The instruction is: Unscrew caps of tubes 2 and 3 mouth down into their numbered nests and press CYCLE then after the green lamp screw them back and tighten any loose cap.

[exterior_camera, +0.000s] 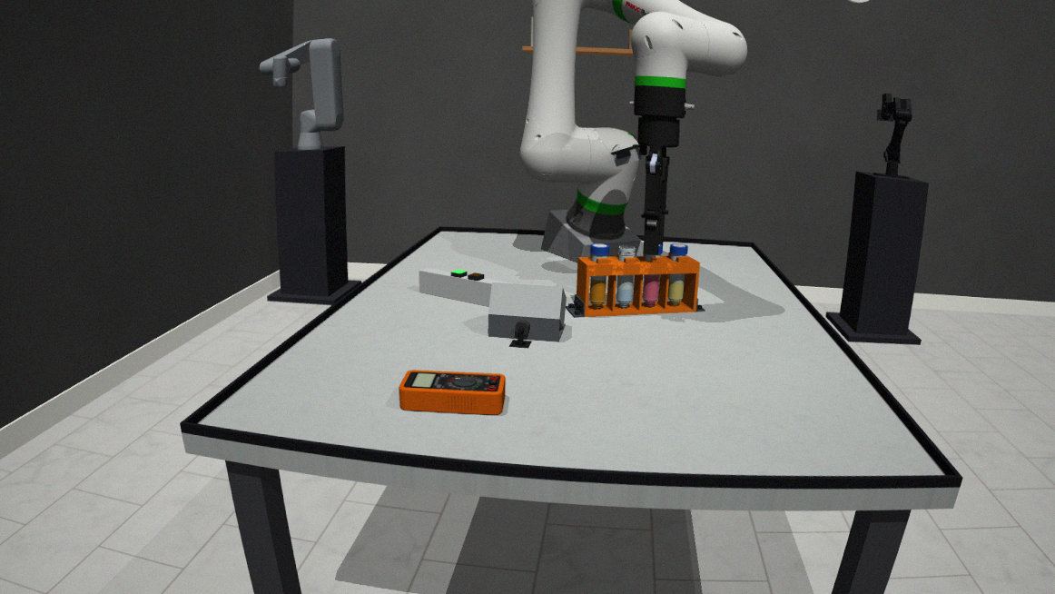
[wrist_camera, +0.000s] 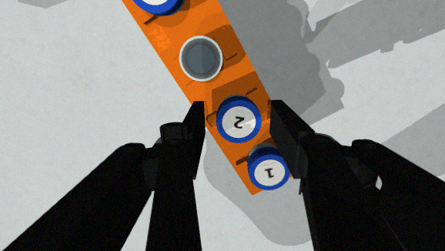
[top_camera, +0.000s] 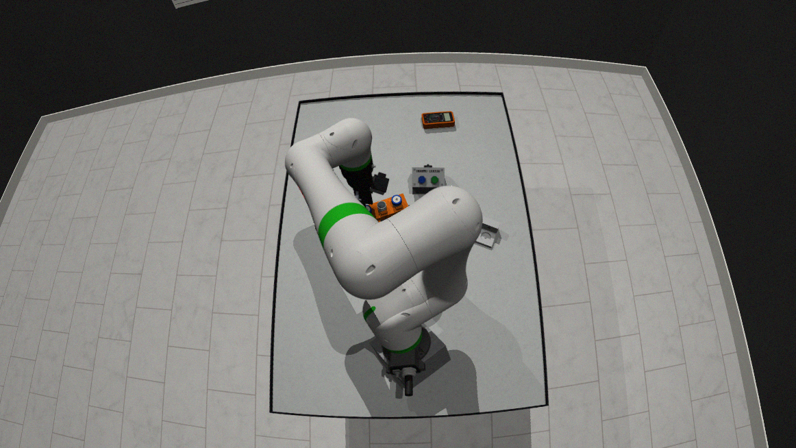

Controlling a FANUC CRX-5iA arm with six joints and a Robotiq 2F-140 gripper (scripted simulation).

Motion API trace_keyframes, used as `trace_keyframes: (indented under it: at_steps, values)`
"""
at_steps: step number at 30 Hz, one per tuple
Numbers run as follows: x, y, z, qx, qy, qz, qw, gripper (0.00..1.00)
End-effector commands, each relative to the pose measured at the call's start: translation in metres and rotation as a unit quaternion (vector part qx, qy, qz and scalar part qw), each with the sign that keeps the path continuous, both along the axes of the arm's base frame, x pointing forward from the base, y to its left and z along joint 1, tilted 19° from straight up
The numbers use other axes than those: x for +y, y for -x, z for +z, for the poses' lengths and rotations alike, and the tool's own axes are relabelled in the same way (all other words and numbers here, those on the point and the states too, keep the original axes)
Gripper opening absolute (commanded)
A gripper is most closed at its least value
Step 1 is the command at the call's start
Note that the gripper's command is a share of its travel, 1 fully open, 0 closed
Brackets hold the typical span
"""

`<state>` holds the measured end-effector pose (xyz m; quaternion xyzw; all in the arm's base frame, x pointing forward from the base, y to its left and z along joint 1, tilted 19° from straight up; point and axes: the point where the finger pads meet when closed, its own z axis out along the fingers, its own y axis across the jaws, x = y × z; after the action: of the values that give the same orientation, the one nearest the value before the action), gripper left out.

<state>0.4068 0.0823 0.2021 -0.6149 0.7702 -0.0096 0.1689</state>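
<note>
Green lamp (exterior_camera: 458,272) lit and cap 2 (wrist_camera: 239,119) back on its tube in the orange rack (wrist_camera: 200,27), gripper (wrist_camera: 234,112) released astride it, not touching; tube 3 (wrist_camera: 201,58) uncapped, then READY.

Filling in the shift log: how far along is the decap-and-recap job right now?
Done: the green lamp is lit, so aspiration looks finished, and cap 2 sits on its tube. In hand: the open gripper straddles cap 2 without touching it; its tightness cannot be judged. Left: tube 3 stands uncapped and needs its cap; then checking cap 1 and cap 4, and pressing the READY key.
</note>
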Motion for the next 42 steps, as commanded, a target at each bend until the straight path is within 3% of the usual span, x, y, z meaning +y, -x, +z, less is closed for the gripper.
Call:
trace_keyframes:
  at_steps: [1, 3, 6, 11, 13, 15, 18, 24, 33, 34, 42]
  values:
    - [-0.0001, -0.0004, 0.0009, -0.001, 0.000, 0.000, 1.000, 0.41]
    - [-0.0001, -0.0004, 0.0009, -0.001, 0.000, 0.000, 1.000, 0.41]
    - [-0.0001, -0.0003, 0.0012, -0.025, 0.034, 0.117, 0.992, 0.41]
    - [-0.0001, -0.0003, 0.0012, -0.044, 0.062, 0.212, 0.974, 0.41]
    - [-0.0001, -0.0003, 0.0012, -0.044, 0.062, 0.212, 0.974, 0.41]
    - [-0.0001, -0.0003, 0.0012, -0.062, 0.086, 0.297, 0.949, 0.41]
    - [-0.0001, -0.0003, 0.0012, -0.074, 0.104, 0.355, 0.926, 0.41]
    - [-0.0001, -0.0004, 0.0012, -0.097, 0.136, 0.471, 0.866, 0.41]
    - [-0.0001, -0.0002, 0.0011, -0.097, 0.136, 0.471, 0.866, 0.41]
    - [-0.0001, -0.0003, 0.0011, -0.097, 0.136, 0.471, 0.866, 0.30]
    - [-0.0001, -0.0003, 0.0011, -0.097, 0.137, 0.471, 0.866, 0.30]
